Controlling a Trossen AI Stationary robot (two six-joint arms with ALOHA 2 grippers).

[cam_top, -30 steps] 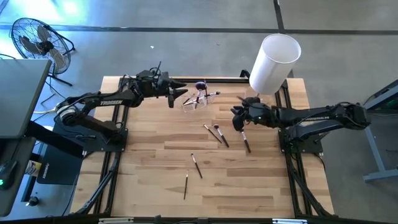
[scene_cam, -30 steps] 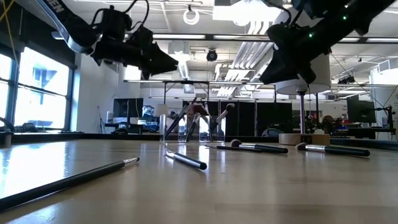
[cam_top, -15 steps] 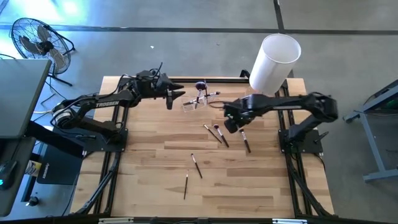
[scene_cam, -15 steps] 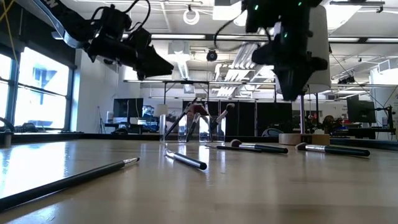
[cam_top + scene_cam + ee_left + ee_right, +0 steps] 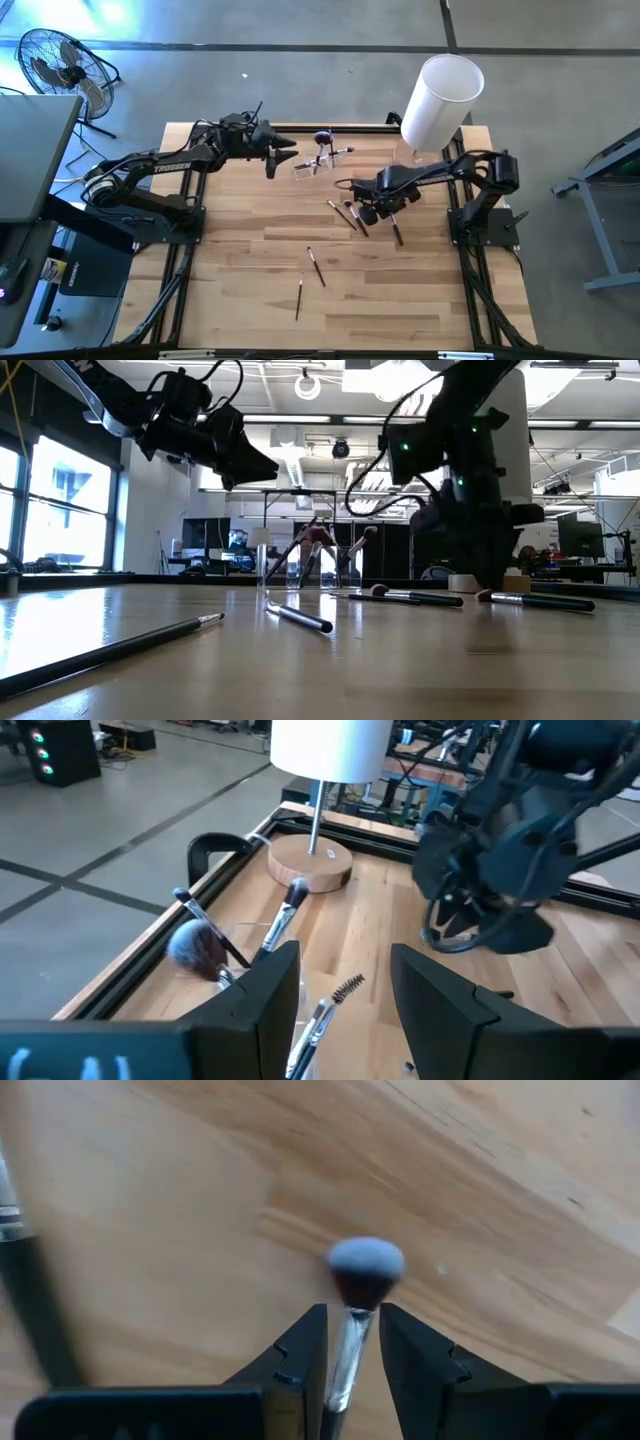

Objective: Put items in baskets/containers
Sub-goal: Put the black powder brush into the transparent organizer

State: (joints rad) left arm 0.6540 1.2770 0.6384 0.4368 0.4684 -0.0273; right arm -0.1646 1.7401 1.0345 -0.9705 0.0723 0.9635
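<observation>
Makeup brush (image 5: 362, 1275): lying on counter (image 5: 400, 290), between right gripper (image 5: 366, 211) jaws, slightly parted
Left gripper (image 5: 281, 153): jaws spread, beside clear holder (image 5: 312, 167)

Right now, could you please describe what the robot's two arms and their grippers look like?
Both arms are dark, slim and jointed. The left arm carries white lettering along its link, and thin black cables loop above its gripper. The right gripper has two dark, wedge-shaped fingers; a green light glows on the right arm in the low view.

pale wood table (image 5: 400, 290), white cylinder (image 5: 440, 102), dark brushes (image 5: 315, 266)
</observation>
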